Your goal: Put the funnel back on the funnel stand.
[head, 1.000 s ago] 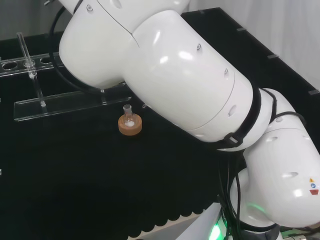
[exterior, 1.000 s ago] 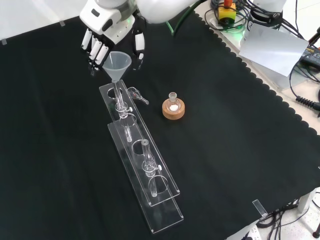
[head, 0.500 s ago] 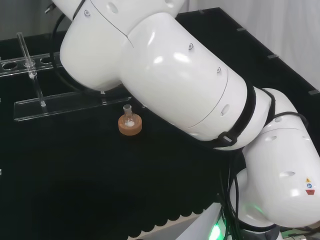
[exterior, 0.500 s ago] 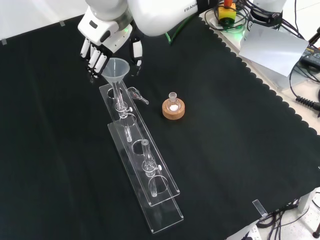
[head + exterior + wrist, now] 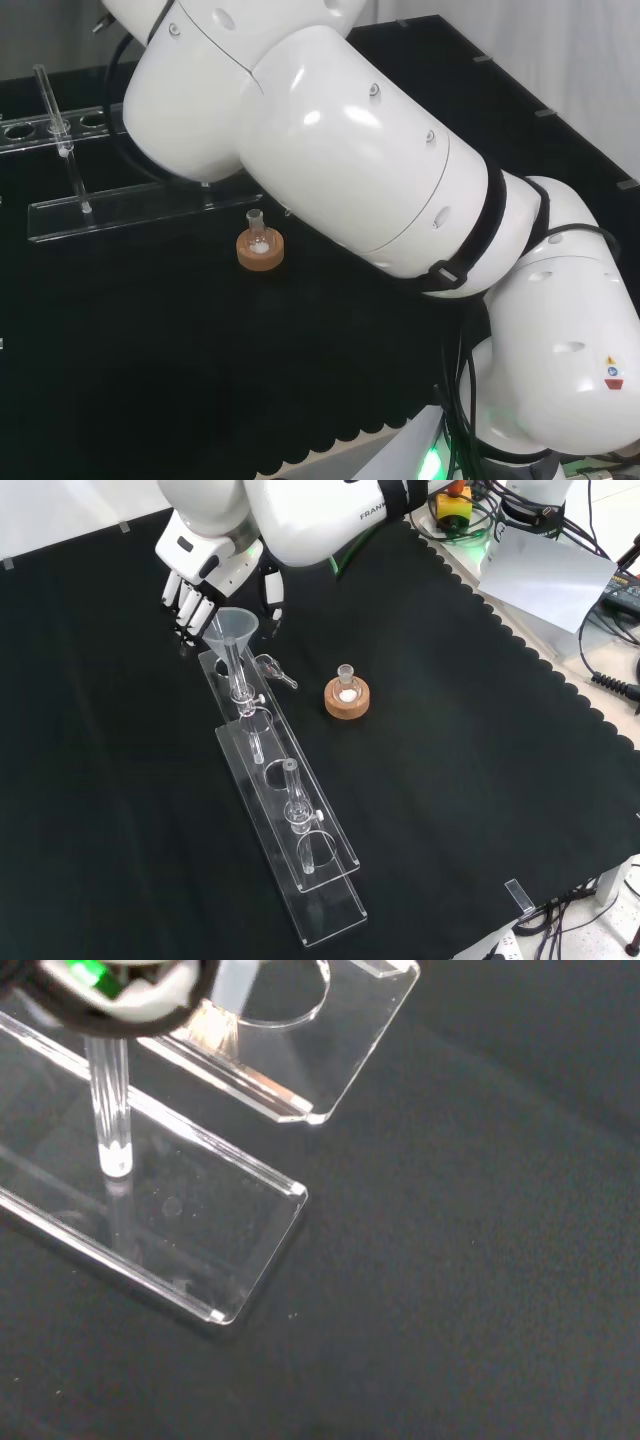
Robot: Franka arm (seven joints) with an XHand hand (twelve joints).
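Front view, left to right. My hand [image 5: 205, 575] sits above and behind the funnel [image 5: 232, 627], fingers closed on either side of the cone, holding it. The funnel is still held over the far end of the funnel stand [image 5: 285, 810], not yet seated, cone above the top plate.

Risk, as I judge it: my fingers flank the cone closely. Drawing away at a slant after release could clip the rim and tip the funnel or drag the light clear stand.

Right of the stand, just beside it, a small glass piece [image 5: 272, 669]; further right a small flask on a cork ring [image 5: 346, 697].

Black cloth covers the bench [image 5: 480, 780], scalloped edge at right; cables beyond.
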